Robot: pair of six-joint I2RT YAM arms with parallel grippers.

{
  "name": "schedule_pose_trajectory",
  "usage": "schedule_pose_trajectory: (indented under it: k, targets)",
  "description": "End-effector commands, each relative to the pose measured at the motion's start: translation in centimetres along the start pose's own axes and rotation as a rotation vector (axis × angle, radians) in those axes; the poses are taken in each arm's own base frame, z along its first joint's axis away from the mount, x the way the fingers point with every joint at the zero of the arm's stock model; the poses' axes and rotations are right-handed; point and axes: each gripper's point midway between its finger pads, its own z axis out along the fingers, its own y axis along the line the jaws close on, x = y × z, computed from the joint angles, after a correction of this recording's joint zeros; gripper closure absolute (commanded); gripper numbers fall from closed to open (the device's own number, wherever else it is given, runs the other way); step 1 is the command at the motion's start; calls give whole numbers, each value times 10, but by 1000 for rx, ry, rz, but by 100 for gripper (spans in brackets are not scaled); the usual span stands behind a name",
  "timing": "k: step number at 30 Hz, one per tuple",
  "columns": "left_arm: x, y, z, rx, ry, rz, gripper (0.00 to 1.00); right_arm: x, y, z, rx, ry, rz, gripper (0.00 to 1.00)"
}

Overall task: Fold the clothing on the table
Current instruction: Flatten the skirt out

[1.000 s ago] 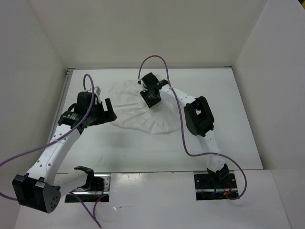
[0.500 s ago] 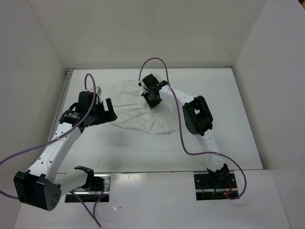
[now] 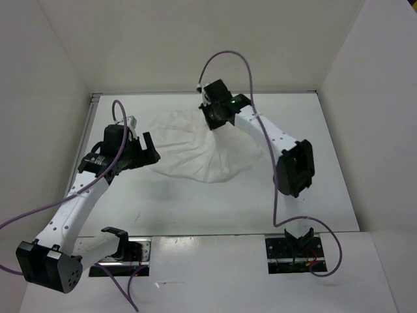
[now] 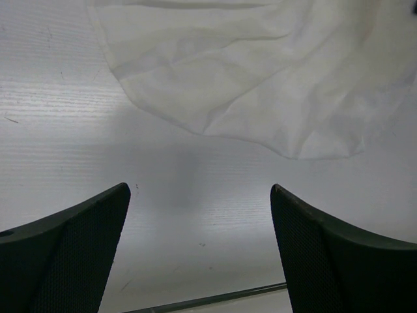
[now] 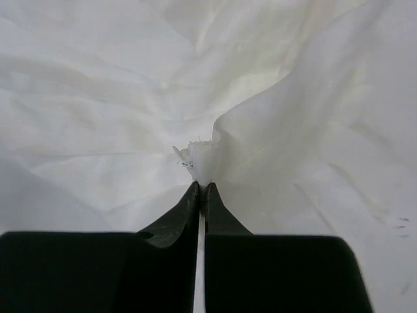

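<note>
Right jaws tight on the clothing (image 5: 260,117), plain only wrist-side

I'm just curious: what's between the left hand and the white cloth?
Only bare table; the left wrist view shows it between the open left hand and the clothing edge.

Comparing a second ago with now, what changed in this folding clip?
The right gripper closed on a pinch of the clothing and rose above the table, drawing that part of the fabric with it. Its elbow swung outward to the right. The left gripper stayed open by the clothing's left side, holding nothing.
</note>
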Motion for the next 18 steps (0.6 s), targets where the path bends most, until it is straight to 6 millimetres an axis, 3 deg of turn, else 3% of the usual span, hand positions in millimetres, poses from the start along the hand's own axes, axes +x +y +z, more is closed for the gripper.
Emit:
schedule_pose_trajectory:
  k: [1, 2, 4, 5, 8, 12, 15, 18]
  targets:
    - [-20, -19, -6, 85, -87, -15, 6, -78, -8, -134, 17, -310, 73, 100]
    - [-25, -25, -9, 115, -107, -22, 6, -86, -6, -163, -1, -369, 98, 100]
    - [-32, -31, -12, 139, -128, -19, 6, -95, -2, -193, -38, -430, 115, 100]
    - [-33, -34, -12, 153, -132, -17, 6, -98, 0, -218, -56, -476, 126, 100]
    - [-34, -36, -10, 162, -128, -26, 6, -102, -5, -257, -46, -554, 185, 100]
    - [-33, -38, -12, 176, -131, -42, 6, -110, -31, -286, 77, -641, 298, 100]
    - [-31, -35, -11, 164, -136, -53, 6, -116, -29, -300, 54, -689, 316, 100]
    - [-38, -33, -15, 149, -165, -55, 6, -119, -15, -285, 5, -661, 293, 100]
